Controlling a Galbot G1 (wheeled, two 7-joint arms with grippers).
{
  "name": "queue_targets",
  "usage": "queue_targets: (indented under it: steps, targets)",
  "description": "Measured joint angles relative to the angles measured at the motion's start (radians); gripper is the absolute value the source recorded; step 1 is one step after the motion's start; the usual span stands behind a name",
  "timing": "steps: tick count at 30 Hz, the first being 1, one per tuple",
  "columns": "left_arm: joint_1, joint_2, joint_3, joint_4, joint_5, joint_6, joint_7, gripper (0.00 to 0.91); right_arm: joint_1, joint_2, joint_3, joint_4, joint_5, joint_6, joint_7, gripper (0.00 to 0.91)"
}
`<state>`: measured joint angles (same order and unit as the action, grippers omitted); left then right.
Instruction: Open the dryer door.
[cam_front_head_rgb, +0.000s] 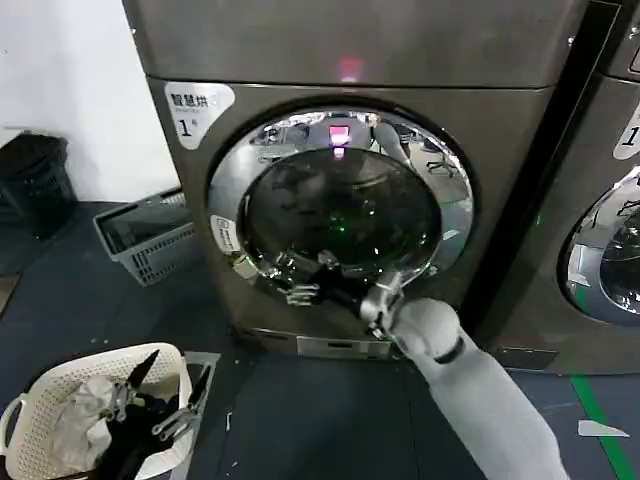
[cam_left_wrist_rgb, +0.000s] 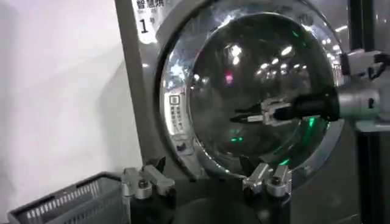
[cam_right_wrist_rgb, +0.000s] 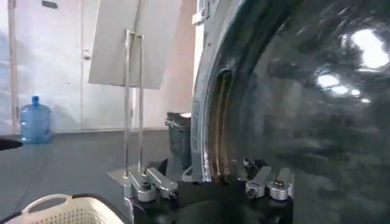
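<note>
— Two arms; which one is on the job?

— The right one. The right pincer (cam_front_head_rgb: 338, 292) is at the lower rim of the dryer door (cam_front_head_rgb: 340, 205), low on the side away from the second machine (cam_front_head_rgb: 605, 250). From its own wrist view the fingers (cam_right_wrist_rgb: 152, 184) stand well apart, with the chrome edge of the door between them. Nothing is clamped yet.

— Why come in at the rim and not the glass?

— I'd say the domed glass gives no purchase. The edge is the one place where fingers can close and pull.

— And the door itself?

— It sits in the front of the machine, filling most of its width. From the head view it looks shut against the panel. The right wrist view shows a dark seam along the edge, but I cannot tell whether the latch has let go.

— The other arm?

— The left pincer (cam_front_head_rgb: 168, 385) hangs low to the left, over the white laundry basket (cam_front_head_rgb: 60, 375) on the floor. It is spread wide and empty. That keeps it out of the door's swing, I'd judge, while its camera faces the door.
</note>
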<state>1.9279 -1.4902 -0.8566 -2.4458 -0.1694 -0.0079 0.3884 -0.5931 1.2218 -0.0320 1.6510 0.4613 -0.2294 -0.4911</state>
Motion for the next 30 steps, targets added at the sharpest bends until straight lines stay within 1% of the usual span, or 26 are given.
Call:
queue_targets:
  steps: [9,15,22,24,30]
  targets:
    - [0.0,-0.011,0.0,0.004,0.006,-0.007,0.005,0.907,0.06,0.058,-0.05,-0.07,-0.028,0.023,0.008,0.907]
    - [-0.001,-0.016,-0.001,0.001,0.01,0.018,0.019,0.907,0.102,0.108,-0.071,-0.127,-0.047,0.023,0.013,0.907]
    - [-0.006,-0.016,-0.001,-0.008,0.008,0.045,0.022,0.907,0.145,0.153,-0.094,-0.203,-0.046,0.022,0.013,0.907]
    - [-0.008,-0.014,-0.002,-0.003,0.01,0.035,0.02,0.907,0.153,0.161,-0.095,-0.216,-0.045,0.019,0.011,0.907]
    - [-0.009,-0.012,-0.003,-0.009,0.011,0.051,0.026,0.907,0.173,0.178,-0.103,-0.252,-0.038,0.026,0.002,0.907]
